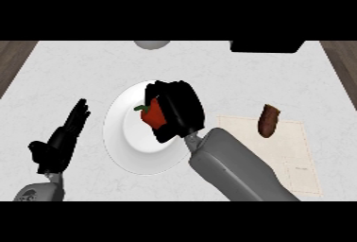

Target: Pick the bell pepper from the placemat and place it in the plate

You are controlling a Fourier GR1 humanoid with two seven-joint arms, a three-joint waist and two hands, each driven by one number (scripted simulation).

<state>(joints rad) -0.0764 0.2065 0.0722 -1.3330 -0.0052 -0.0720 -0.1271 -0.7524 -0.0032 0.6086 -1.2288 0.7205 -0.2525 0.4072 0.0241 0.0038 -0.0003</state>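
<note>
Pale, faintly mottled counter top (pixel 77 71) across the view, with brown wood-toned strips at the upper left and upper right corners.

Noted left of centre: round white plate (pixel 132 158), lying flat on the counter.

Noted within the plate's outline, toward its upper half: red bell pepper (pixel 151 116), green stem pointing left. Well apart from the beige placemat (pixel 293 156), which lies flat toward the right of the counter. Cannot tell whether the pepper touches the plate's surface or hangs just above it.

Right hand (pixel 182 105): over the plate, black fingers curled round the pepper's right side and hiding part of it. Grasping the pepper. Grey forearm running in from the lower edge, crossing the plate's right rim.

Left hand (pixel 59 142): just left of the plate, apart from its rim, fingers straight and pointing toward the far side. Released, holding nothing, resting.

At the placemat's top edge, right of its middle: a dark brown, elongated item (pixel 268 119), kind not determinable.

At the far edge: a rounded grey object (pixel 152 44), partly cut off, and a black block (pixel 266 46) to its right.
</note>
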